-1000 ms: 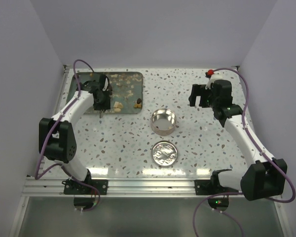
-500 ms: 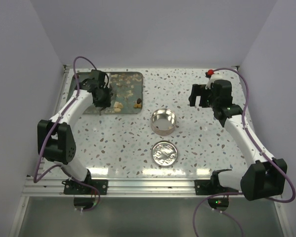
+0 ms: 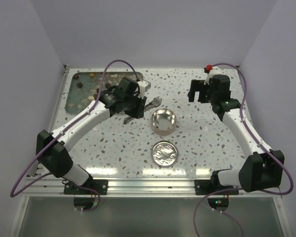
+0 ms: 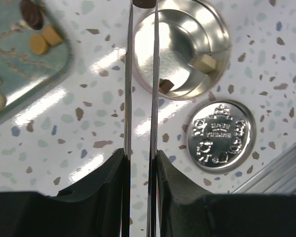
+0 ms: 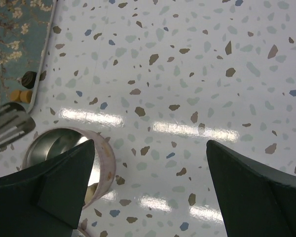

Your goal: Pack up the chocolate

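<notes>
The left claw (image 4: 141, 10) has swung from the tray (image 4: 19, 64) to the tin (image 4: 222, 39), now just right of its blades. They stand narrow, pinching a dark chocolate (image 4: 144, 2) at the tips. Two lumps (image 4: 205, 61) lie in the tin. The right claw (image 5: 160, 187) gapes wide.

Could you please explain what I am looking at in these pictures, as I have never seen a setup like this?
These are two robot arms bolted to a speckled table. One picture looks down from above; the other two come from a camera on each wrist. The left arm has its jaws shut on metal tongs. Their tips reach the open round tin and seem to pinch something dark brown, cut off at the picture's edge. The tin holds two pieces of chocolate; its lid lies beside it. More chocolate sits on the green tray. The right arm hangs with jaws wide open, holding nothing.
</notes>
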Available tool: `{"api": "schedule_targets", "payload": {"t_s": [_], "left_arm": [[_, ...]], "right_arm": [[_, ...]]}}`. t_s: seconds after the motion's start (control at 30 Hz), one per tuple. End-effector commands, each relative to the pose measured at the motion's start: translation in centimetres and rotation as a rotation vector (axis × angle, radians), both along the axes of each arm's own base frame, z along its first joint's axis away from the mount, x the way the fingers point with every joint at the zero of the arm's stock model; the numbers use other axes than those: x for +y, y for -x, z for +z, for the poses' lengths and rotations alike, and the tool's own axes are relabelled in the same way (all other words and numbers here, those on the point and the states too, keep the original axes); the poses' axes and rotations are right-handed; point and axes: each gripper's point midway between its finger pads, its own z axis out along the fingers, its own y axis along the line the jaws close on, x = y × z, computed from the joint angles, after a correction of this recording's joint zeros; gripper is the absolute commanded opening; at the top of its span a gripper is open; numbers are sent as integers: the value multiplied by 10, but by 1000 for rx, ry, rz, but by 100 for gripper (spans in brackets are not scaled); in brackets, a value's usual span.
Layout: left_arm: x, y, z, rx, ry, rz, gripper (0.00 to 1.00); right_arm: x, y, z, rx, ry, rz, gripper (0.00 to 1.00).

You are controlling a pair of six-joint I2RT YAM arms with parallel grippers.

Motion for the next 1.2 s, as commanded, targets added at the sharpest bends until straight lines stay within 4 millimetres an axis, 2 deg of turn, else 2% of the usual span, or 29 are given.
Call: {"api": "schedule_targets", "payload": {"t_s": [0.0,0.1,0.27,0.43,0.73,0.83,0.93,0.97,1.03,1.07,1.13,1.17], "left_arm": [[-35,22,39,-32,125,-74,30],[-44,31,36,-15,124,-95,30],[-42,34,32,-6,108,-90,38],[-41,35,30,-7,97,-88,41],[-36,33,28,-9,73,-65,41],[-21,26,22,-16,20,-5,40],[5,10,21,-11,19,76,40],[23,-3,22,-16,26,134,39],[47,-14,26,-32,34,204,39],[71,-25,26,-37,21,270,39],[95,-29,21,-23,-9,331,39],[114,-34,19,-23,-33,373,39]], "right_arm": [[2,-10,25,-69,-9,-2,99],[2,-9,24,-66,-8,-2,98],[1,-7,23,-62,-9,-4,99],[1,-6,23,-63,-7,-3,98],[1,-7,23,-63,-7,-4,98],[1,-6,23,-61,-7,-3,98],[1,-7,23,-61,-6,-2,98],[1,-6,24,-63,-5,-2,98],[1,-6,23,-62,-5,0,98],[2,-6,23,-62,-6,3,98],[2,-6,22,-60,-7,4,98],[2,-6,21,-58,-8,6,98]]}}
